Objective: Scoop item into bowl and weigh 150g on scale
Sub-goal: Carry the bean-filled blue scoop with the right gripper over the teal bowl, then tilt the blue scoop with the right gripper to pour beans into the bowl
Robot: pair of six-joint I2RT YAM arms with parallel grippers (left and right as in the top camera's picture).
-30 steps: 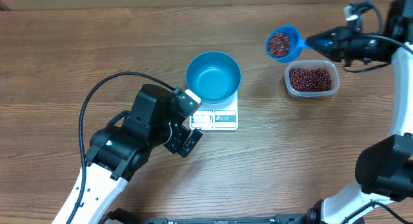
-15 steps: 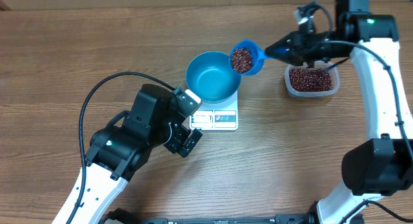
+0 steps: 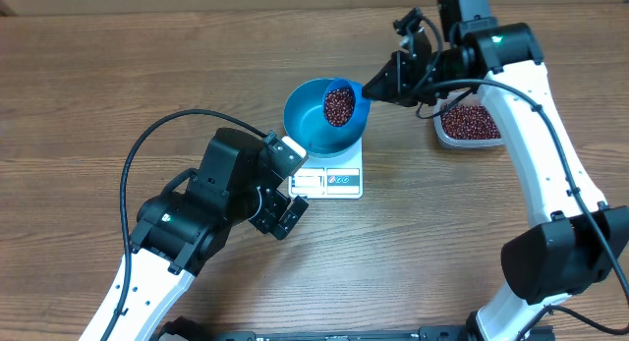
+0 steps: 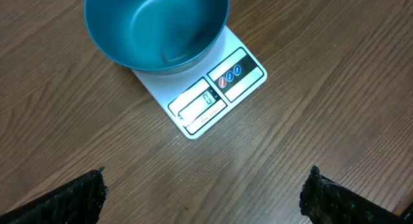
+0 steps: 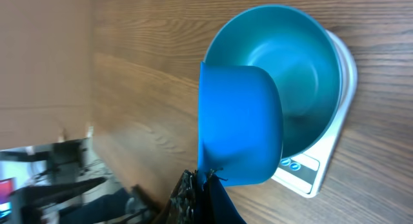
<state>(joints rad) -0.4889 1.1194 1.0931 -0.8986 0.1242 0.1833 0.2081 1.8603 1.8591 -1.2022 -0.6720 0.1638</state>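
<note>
- Jaws of the left arm point(image 3: 197, 218) spread wide, holding nothing, above the surface point(image 3: 88, 95) just in front of the scale point(image 3: 334, 181);
- bowl point(image 3: 307, 133) standing on the scale's rear part; display and buttons uncovered in front of it; inside looks bare in the left wrist view;
- blue scoop point(image 3: 346, 88) over the bowl's right side, filled with beans point(image 3: 339, 105);
- jaws of the right arm point(image 3: 511, 76) closed on the scoop's handle;
- clear tub point(image 3: 444, 133) of beans on the surface, right of the scale, apart.
</note>
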